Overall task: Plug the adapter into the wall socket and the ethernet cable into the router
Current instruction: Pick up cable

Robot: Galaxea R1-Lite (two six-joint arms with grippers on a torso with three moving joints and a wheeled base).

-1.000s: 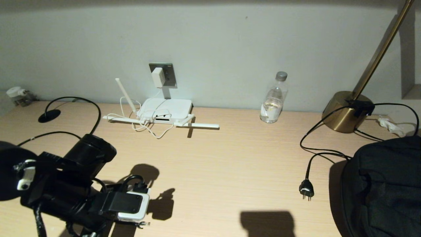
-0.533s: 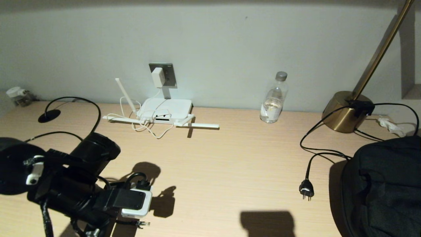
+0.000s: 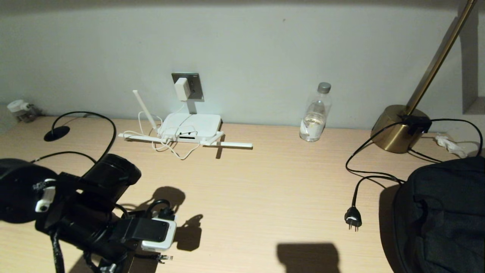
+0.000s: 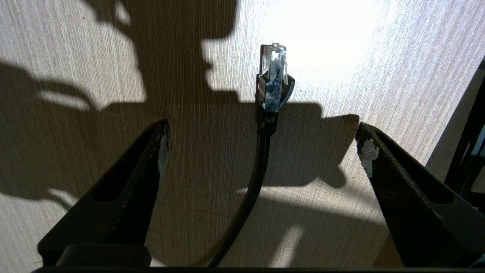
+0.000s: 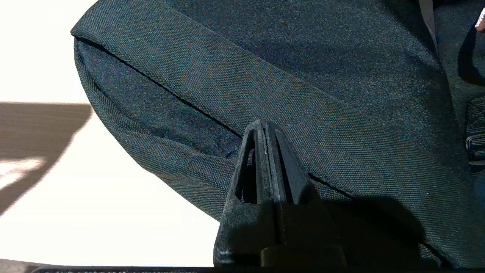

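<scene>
The white adapter (image 3: 181,88) sits in the grey wall socket (image 3: 194,85) on the back wall, and its thin white cord hangs down to the router. The flat white router (image 3: 191,126) lies on the desk below with its antennas spread out. The ethernet cable's clear plug (image 4: 273,74) lies flat on the desk, also visible near the front edge (image 3: 164,258). My left gripper (image 4: 262,128) hovers over it, open wide. The black cable runs between the fingers and touches neither. My right gripper (image 5: 265,131) is shut and empty, parked above the black bag.
A water bottle (image 3: 315,113) stands at the back right of the desk. Beside it are a brass lamp base (image 3: 397,129), a black cord ending in a two-pin plug (image 3: 353,219) and a black bag (image 3: 443,212). The ethernet cable loops behind my left arm (image 3: 110,174).
My left arm has crept slightly to the right over the desk with its jaws still open. The plug, adapter and router have not moved.
</scene>
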